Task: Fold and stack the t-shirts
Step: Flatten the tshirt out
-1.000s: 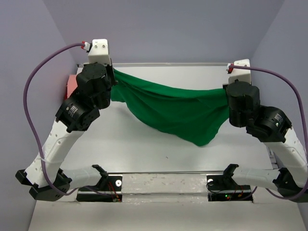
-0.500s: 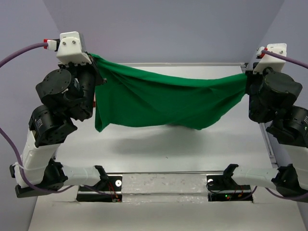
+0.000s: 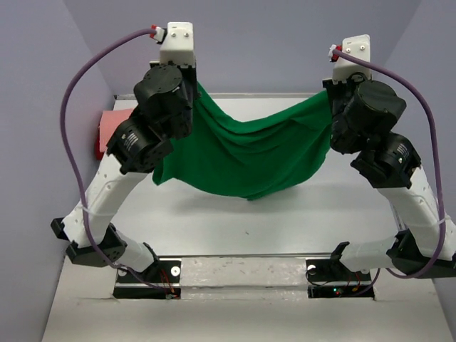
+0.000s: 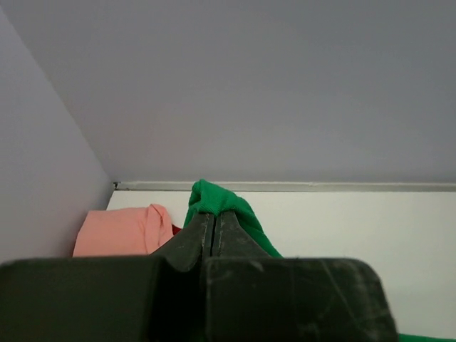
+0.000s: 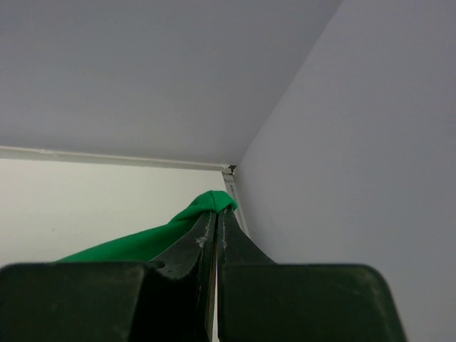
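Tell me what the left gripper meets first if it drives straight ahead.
Beyond the green t-shirt pinched in the left gripper, probably the back wall; the pink t-shirt lies left of that line.

White matte bench (image 3: 214, 214), with a soft shadow across its middle and a small dark speck (image 3: 246, 234) toward the near side. Pale lilac-grey walls on three sides: back wall (image 3: 263, 43), left wall (image 3: 28, 157), right wall (image 3: 445, 43). A thin metal strip (image 4: 320, 186) runs where the bench meets the back wall. Scuffed shiny plate (image 3: 242, 274) at the near edge.

White arms (image 3: 107, 192), black joints (image 3: 167, 96), purple cables (image 3: 62, 117)
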Tool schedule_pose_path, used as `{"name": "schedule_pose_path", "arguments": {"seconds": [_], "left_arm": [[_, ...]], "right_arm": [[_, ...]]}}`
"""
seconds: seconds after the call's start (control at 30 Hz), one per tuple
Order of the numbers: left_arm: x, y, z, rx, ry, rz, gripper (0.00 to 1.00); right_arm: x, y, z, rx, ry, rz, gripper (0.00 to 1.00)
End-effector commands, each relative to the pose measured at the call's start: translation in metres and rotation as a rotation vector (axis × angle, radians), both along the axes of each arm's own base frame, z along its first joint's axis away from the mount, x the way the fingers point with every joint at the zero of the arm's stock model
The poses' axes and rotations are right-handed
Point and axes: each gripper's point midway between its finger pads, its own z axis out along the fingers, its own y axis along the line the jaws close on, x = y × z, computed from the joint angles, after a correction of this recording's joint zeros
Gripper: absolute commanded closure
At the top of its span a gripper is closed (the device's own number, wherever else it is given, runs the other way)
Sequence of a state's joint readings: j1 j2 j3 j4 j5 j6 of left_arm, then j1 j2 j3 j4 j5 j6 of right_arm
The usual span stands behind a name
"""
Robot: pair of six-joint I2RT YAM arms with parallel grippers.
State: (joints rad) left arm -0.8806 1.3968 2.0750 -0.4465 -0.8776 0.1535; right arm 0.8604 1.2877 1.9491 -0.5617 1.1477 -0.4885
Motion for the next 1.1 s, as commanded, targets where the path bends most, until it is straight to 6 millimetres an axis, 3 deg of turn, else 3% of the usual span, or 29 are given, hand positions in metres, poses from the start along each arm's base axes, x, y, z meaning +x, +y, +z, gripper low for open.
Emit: {"name": "schedule_pose_path", "arguments": {"seconds": [0.0,0.13,0.33,0.57,0.73,0.93,1.0,1.07], "left_arm": [[-0.007,0.005,0.042,-0.064,-0.102,-0.03,1.0],[-0.006,0.01,0.02,-0.01,-0.068,0.009,1.0],[-0.009,0.035,-0.01,0.017,-0.02,0.063,1.0],[-0.001,0.04,-0.027,-0.008,0.023,0.042,1.0],[0.013,0.032,-0.041,0.012,0.054,0.019,1.0],[0.027,0.031,-0.053,0.011,0.083,0.024,1.0],[0.027,0.034,-0.055,0.008,0.088,0.028,1.0],[0.026,0.035,-0.053,0.0,0.085,0.025,1.0]], "right_arm": [[-0.017,-0.018,0.045,0.053,-0.144,-0.019,1.0],[-0.026,-0.032,0.035,0.014,-0.142,-0.049,1.0],[-0.038,-0.051,0.017,-0.012,-0.111,-0.099,1.0],[-0.042,-0.064,-0.002,-0.015,-0.09,-0.15,1.0],[-0.025,-0.046,-0.043,-0.093,-0.029,-0.123,1.0],[-0.021,-0.046,-0.067,-0.094,-0.011,-0.115,1.0],[-0.028,-0.054,-0.073,-0.036,-0.007,-0.099,1.0],[-0.04,-0.067,-0.054,0.074,-0.049,-0.063,1.0]]}}
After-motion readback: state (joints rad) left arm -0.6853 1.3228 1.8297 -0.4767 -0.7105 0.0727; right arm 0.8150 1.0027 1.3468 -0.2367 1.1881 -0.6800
